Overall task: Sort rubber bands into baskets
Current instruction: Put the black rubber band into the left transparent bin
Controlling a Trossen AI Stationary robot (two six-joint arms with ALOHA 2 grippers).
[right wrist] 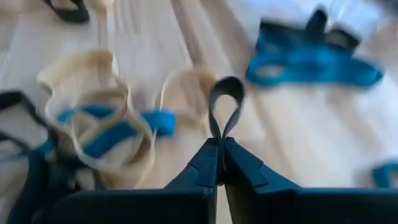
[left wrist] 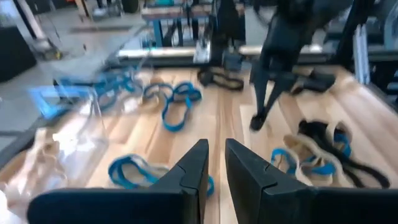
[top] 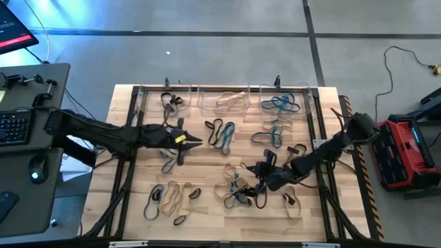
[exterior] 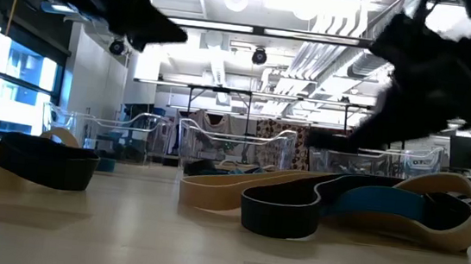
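Off the wooden table (top: 207,162), a grey floor (top: 227,55) with a dark seam running across. On the left, a desk (top: 48,79) carries a keyboard (top: 14,127) and a mouse (top: 36,167); a red-lit screen (top: 12,31) peeks from the corner. On the right, a red-and-black case (top: 406,151) sits on the floor beside a trailing cable (top: 396,58).

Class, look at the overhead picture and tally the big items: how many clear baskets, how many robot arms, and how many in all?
Baskets: 3, left, middle, right
Robot arms: 2, left, right
Total: 5
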